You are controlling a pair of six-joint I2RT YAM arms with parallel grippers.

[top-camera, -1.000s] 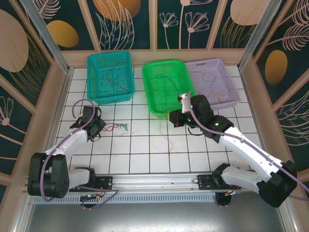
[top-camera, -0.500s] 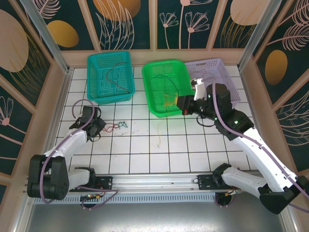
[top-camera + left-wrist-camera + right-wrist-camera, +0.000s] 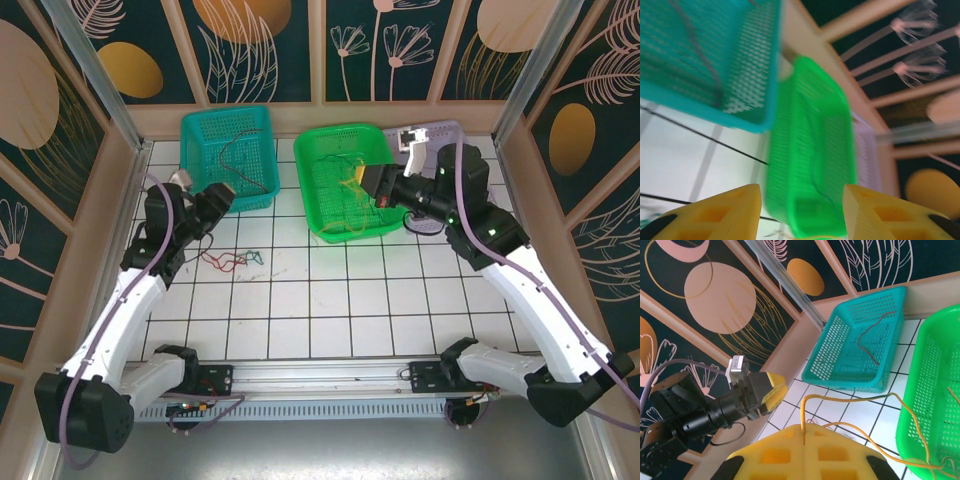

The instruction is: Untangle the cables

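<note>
Right jaws pinch a yellow cable [image 3: 803, 412], clearest from the right wrist; left jaws stand apart, empty.

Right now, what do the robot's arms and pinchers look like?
Left arm and right arm are white tubes with black joints and bases. A purple-grey cord runs along each. The fingers are chunky yellow blocks with square hollows.

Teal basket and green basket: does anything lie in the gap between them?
Nothing. In the top view, the strip of white tiled table between the teal basket and the green basket is bare.
</note>
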